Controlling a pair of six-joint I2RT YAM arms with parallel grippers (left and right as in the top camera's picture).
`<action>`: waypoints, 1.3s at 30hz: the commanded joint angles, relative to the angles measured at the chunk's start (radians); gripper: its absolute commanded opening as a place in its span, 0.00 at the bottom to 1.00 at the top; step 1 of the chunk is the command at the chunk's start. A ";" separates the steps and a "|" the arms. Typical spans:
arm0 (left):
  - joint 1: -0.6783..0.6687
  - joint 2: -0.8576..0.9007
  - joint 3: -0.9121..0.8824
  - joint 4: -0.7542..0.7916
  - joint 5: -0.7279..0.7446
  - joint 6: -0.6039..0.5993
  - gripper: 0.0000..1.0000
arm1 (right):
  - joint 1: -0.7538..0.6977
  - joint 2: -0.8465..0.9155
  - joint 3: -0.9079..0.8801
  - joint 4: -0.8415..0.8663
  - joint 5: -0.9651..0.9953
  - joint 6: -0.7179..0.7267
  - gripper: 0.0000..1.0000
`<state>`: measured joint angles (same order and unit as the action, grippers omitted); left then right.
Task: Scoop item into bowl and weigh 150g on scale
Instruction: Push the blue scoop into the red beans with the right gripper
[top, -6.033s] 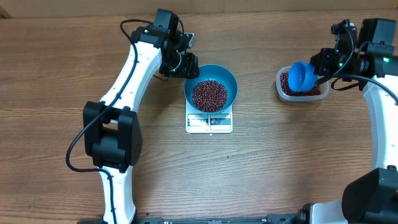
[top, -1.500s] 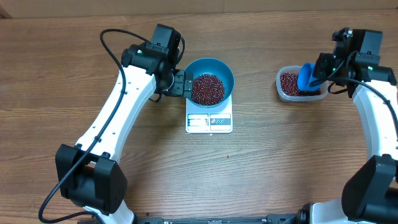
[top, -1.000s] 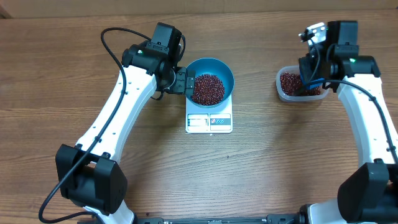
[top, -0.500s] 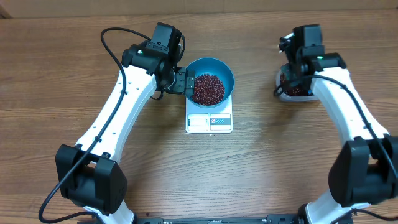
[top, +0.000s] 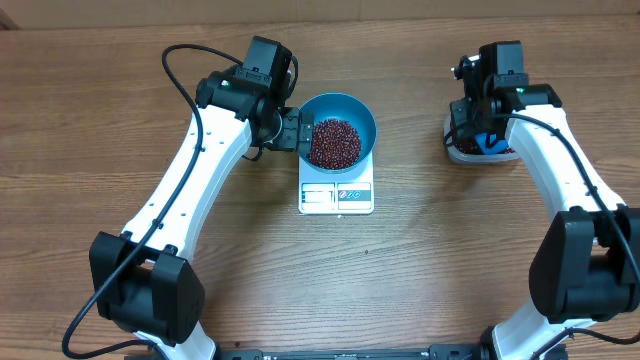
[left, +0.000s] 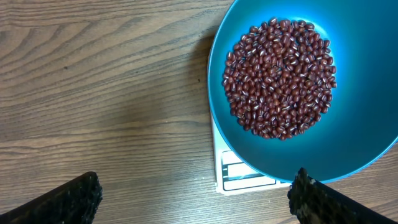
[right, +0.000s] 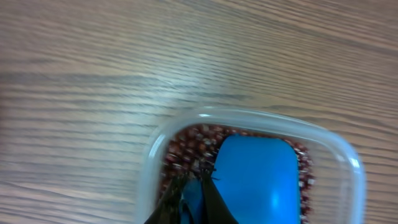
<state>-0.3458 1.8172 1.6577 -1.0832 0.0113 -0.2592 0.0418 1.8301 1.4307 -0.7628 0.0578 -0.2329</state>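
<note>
left gripper (top: 292, 132): apart beside round deep blue bowl (top: 368, 122) on small white square scale (top: 336, 197), likely to steady | right gripper (right: 193, 200): clamped on small blue plastic scoop (right: 258, 171), dipped in clear plastic tub (right: 249, 116) by wooden table's (top: 450, 260) far edge for dark red-brown beans (right: 185, 148)

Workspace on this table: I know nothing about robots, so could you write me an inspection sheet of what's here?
Surface: wooden table, no spills seen.
Job's things: bowl sits on the scale with beans heaped inside. A clear tub to the right holds more beans and a blue scoop.
Clutter: nothing seen.
Hands: left hand open beside the bowl's rim, contact unclear. Right hand shut on the scoop's handle, over the tub.
Cables: black cable loops off the left arm; a second cable runs along the right arm.
Surroundings: nothing seen beyond the table.
</note>
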 joint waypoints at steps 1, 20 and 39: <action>0.005 -0.022 0.021 0.003 0.008 -0.003 0.99 | 0.007 0.029 -0.032 0.010 -0.170 0.149 0.04; 0.005 -0.022 0.021 0.003 0.008 -0.003 0.99 | -0.277 0.029 -0.039 0.069 -0.742 0.342 0.04; 0.005 -0.022 0.021 0.003 0.008 -0.003 1.00 | -0.491 0.029 -0.028 0.012 -0.620 0.333 0.04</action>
<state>-0.3458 1.8172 1.6577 -1.0828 0.0113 -0.2592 -0.4194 1.8538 1.4021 -0.7536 -0.5632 0.1013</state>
